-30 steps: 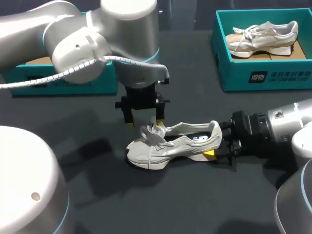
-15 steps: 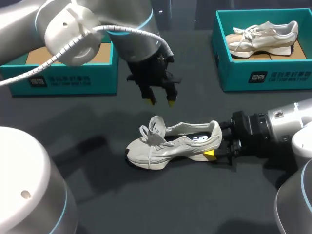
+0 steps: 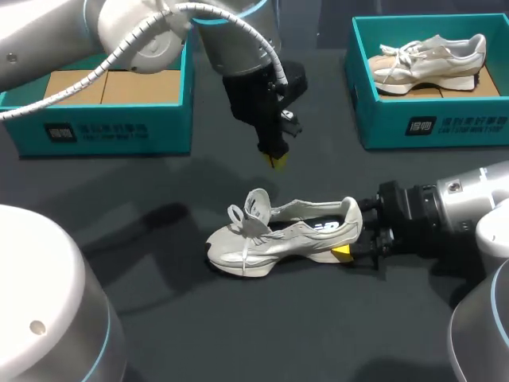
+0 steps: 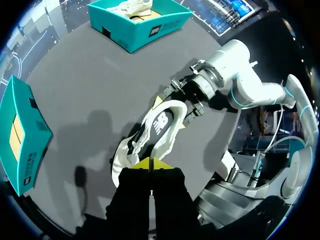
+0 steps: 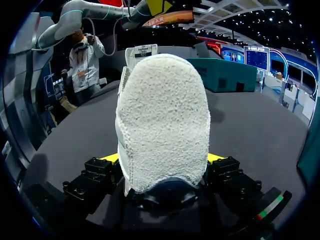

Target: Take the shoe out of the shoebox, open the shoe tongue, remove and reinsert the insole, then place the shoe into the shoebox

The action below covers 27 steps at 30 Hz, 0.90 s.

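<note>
Pale grey shoe (image 3: 278, 235) stands on its sole, tongue (image 3: 256, 202) raised.

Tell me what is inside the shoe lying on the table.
A dark insole with white print lies inside the shoe; its toe end is hidden beneath the tongue.

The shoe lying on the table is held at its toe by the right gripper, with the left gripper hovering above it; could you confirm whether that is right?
Not quite. The right gripper holds the shoe at its heel, not its toe, as the head view shows; the toe end lies free on the table. The rest stands: the left gripper hovers above the shoe.
</note>
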Each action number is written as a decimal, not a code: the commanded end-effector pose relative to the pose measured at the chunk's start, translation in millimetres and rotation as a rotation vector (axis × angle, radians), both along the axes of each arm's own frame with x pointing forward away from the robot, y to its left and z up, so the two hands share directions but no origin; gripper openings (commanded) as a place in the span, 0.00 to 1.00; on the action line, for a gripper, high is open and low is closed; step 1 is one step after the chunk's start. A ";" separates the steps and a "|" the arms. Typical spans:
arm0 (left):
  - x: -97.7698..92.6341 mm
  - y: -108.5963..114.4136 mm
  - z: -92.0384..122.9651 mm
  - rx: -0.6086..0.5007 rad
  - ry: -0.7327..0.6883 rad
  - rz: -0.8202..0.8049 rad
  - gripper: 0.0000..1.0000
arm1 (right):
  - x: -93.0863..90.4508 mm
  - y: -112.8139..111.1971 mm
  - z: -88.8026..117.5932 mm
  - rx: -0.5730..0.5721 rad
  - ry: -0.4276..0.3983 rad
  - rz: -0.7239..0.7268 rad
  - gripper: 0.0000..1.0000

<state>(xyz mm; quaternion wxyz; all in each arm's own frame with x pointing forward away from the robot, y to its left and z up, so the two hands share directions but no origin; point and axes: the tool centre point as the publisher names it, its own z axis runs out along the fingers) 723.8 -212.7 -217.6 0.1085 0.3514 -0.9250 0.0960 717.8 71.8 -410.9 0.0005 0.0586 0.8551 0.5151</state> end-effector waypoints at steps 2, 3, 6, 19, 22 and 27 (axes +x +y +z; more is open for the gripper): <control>-18.4 -6.7 -12.0 -0.130 -0.091 -0.282 0.00 | -0.1 0.4 -0.4 -0.003 0.001 0.000 0.00; -20.2 -6.8 -14.4 -0.155 -0.109 -0.345 0.00 | -0.1 0.4 -0.4 -0.003 0.001 0.000 0.00; -21.2 -7.8 -16.4 -0.170 -0.122 -0.427 0.00 | -0.1 0.4 -0.4 -0.003 0.001 0.000 0.00; -22.6 -35.9 -55.8 -0.141 -0.167 -0.618 0.00 | -0.1 0.4 -0.4 -0.003 0.001 0.000 0.00; -22.6 -35.9 -55.8 -0.141 -0.167 -0.618 0.00 | -0.1 0.4 -0.4 -0.003 0.001 0.000 0.00; -22.6 -35.9 -55.8 -0.141 -0.167 -0.618 0.00 | -0.1 0.4 -0.4 -0.003 0.001 0.000 0.00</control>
